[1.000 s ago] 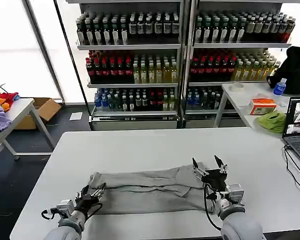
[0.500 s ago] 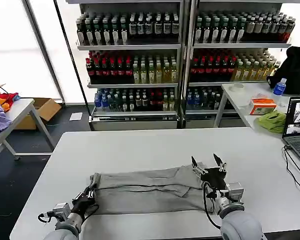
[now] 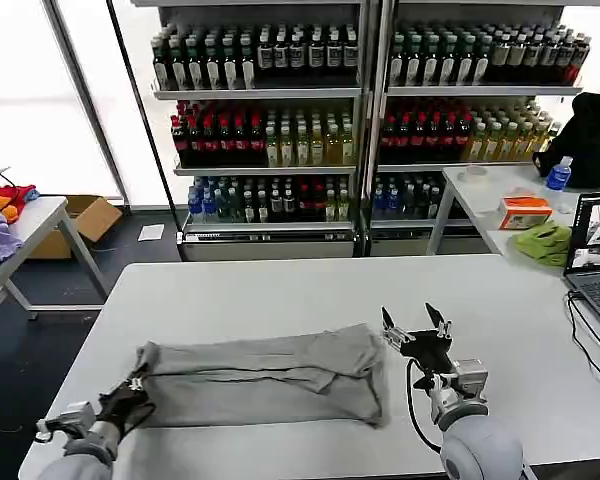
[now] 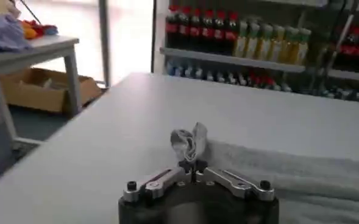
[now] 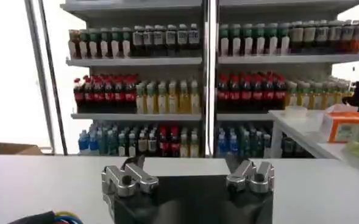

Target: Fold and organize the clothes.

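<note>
A: Where's the shirt (image 3: 265, 378)?

B: Folded into a long grey band across the near half of the white table (image 3: 310, 290), lying flat except at its left end, where a corner is bunched and raised.

A: Raised by what?

B: The left gripper (image 4: 194, 165). Its fingers are clenched on that puckered corner, low at the table's near left edge. My guess is it holds the end so the cloth can be drawn or straightened along its length.

A: And the other arm?

B: The right gripper (image 3: 415, 322) hovers just beside the shirt's right end, fingers spread and holding nothing, not touching the fabric. Released like that, it leaves the cloth free to slide.

A: Anything else nearby?

B: Shelves of bottles (image 3: 270, 140) stand behind, well apart. A lime-green cloth (image 3: 543, 241) sits on a side table to the right.
</note>
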Controlling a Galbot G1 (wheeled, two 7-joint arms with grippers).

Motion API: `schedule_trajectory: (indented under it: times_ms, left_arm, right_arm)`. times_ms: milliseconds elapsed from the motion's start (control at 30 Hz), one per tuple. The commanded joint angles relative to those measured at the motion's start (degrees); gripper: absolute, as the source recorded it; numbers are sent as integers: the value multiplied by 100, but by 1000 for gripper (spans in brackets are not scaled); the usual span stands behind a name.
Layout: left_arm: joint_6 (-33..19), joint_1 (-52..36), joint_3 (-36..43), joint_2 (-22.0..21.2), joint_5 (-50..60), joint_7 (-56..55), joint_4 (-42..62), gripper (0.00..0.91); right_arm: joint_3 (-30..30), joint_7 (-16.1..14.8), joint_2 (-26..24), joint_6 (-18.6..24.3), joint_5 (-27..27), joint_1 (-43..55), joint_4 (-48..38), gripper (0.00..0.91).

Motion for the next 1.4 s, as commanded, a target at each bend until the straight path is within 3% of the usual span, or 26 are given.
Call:
schedule_trajectory:
  times_ms: [33,167,267,467,767,1200,1400]
  left_arm:
    - [-80,-11,-1911,1804,-428,113,431,0]
    - [-92,-74,-2014,2083,-14,202,447,0]
    - [104,-64,-1787,2007,254,108,-1,0]
    - [486,107,-421,1321,485,-238,-1128,0]
    - [585,-289,1550,529,932,-530,-846,0]
    - [594,-493,2510,234,860,-693,-787,0]
    - [593,-463,2374,96,830,-694,-759,0]
  right_arm:
    - [13,19,4,1,38,55,-51,907]
    - [11,36,21,1,38,94,-64,907]
    - [46,40,38,4,10,108,-37,907]
    - [108,59,7,-7,-80,-3,114,907]
    - [287,85,97,17,-284,-319,352,907]
    - [89,121,385,-140,-600,-444,533,907]
    - [-18,162,372,-179,-647,-224,270,907]
